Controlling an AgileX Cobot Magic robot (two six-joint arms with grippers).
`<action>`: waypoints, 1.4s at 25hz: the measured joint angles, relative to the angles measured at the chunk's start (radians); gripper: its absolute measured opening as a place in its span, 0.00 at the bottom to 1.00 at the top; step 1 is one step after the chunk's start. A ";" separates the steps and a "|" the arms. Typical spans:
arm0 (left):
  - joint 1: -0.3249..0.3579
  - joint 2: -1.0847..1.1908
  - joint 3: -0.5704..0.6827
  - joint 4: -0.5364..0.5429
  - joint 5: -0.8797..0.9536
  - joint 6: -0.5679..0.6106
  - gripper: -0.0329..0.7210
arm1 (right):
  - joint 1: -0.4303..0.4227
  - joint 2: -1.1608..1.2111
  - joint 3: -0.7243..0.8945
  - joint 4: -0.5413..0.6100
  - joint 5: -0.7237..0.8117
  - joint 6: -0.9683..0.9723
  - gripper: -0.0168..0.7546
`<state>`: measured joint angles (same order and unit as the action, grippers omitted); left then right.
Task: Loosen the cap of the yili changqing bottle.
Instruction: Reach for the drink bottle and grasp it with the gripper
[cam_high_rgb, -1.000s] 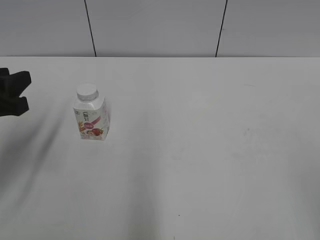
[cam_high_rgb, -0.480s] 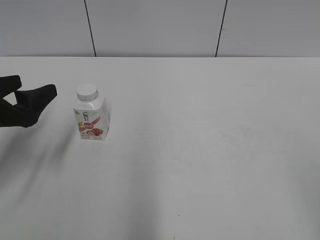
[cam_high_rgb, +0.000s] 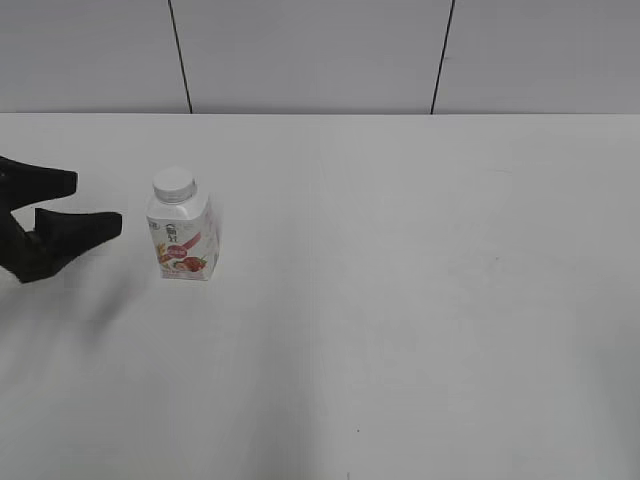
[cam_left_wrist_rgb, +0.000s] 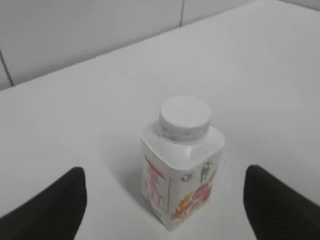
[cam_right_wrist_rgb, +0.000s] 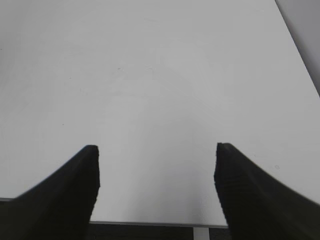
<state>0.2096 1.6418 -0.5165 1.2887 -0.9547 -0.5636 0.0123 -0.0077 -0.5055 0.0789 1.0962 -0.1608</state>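
The yili changqing bottle (cam_high_rgb: 183, 238) stands upright on the white table at the left, white with a pink-red fruit label; the left wrist view shows it (cam_left_wrist_rgb: 182, 175) close up and centred. Its white ribbed cap (cam_high_rgb: 174, 185) sits on the neck, also seen from above (cam_left_wrist_rgb: 185, 118). My left gripper (cam_high_rgb: 97, 204) is open just left of the bottle, fingers apart and pointing at it without touching. In the left wrist view its two black fingertips (cam_left_wrist_rgb: 55, 205) flank the bottle with space on both sides. My right gripper (cam_right_wrist_rgb: 156, 165) is open over bare table, holding nothing.
The white table (cam_high_rgb: 420, 300) runs back to a grey panelled wall (cam_high_rgb: 320, 50). In the right wrist view the table's near edge (cam_right_wrist_rgb: 150, 223) lies just below the fingers.
The left gripper has come in from the left edge toward the bottle and its fingers have spread wider. The bottle has not moved.
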 joint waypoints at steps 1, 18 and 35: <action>0.009 0.015 -0.023 0.070 0.000 -0.023 0.82 | 0.000 0.000 0.000 0.000 0.000 0.000 0.75; 0.018 0.396 -0.423 0.433 -0.105 -0.088 0.82 | 0.000 0.000 0.000 0.000 0.000 0.000 0.75; -0.050 0.636 -0.619 0.458 -0.213 -0.089 0.82 | 0.000 0.000 0.000 0.000 0.000 0.000 0.75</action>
<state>0.1594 2.2778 -1.1351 1.7466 -1.1681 -0.6526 0.0123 -0.0077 -0.5055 0.0789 1.0962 -0.1608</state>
